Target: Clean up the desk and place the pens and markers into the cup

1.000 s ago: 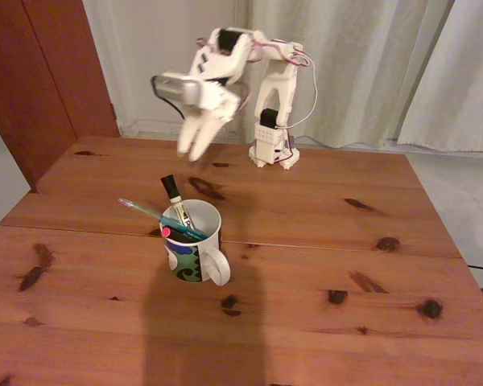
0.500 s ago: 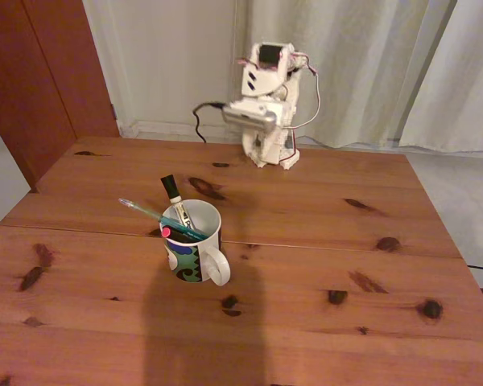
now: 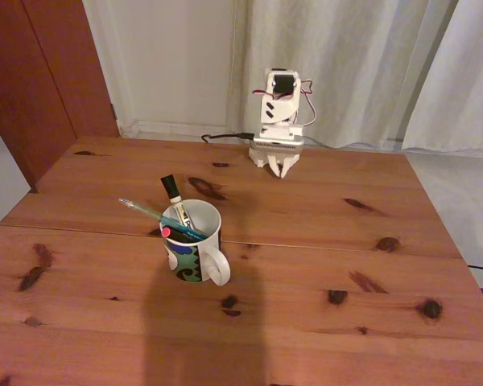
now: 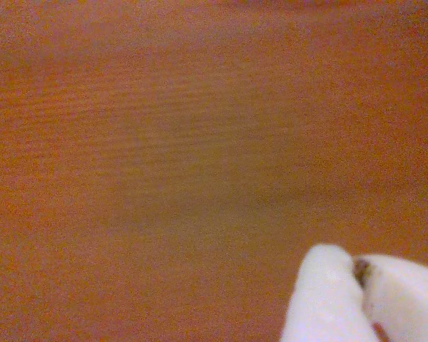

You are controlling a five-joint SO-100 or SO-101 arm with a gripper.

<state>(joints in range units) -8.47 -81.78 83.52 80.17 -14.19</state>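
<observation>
**Arm's folded back home, all three sticks are in the mug**

So over the last second the white arm has swung away from above the mug and tucked itself down at its base by the far edge of the reddish-brown knotty pine bench (image 3: 322,241). Its white two-finger claw (image 3: 279,170) hangs low over the wood with the tips pinched together, holding nothing; the wrist view (image 4: 358,271) shows the same.

Looks to me like the job's done. No loose pens on the planks.

The white ceramic mug with the blue-green swirl (image 3: 195,241) stands upright just left of the bench's middle, handle to the right. The white marker with the black cap (image 3: 175,196) leans up and back-left. The teal-green pen (image 3: 149,211) lies much flatter, pointing out left over the rim. The thin black pen's red end (image 3: 167,232) sits at the left rim.
</observation>
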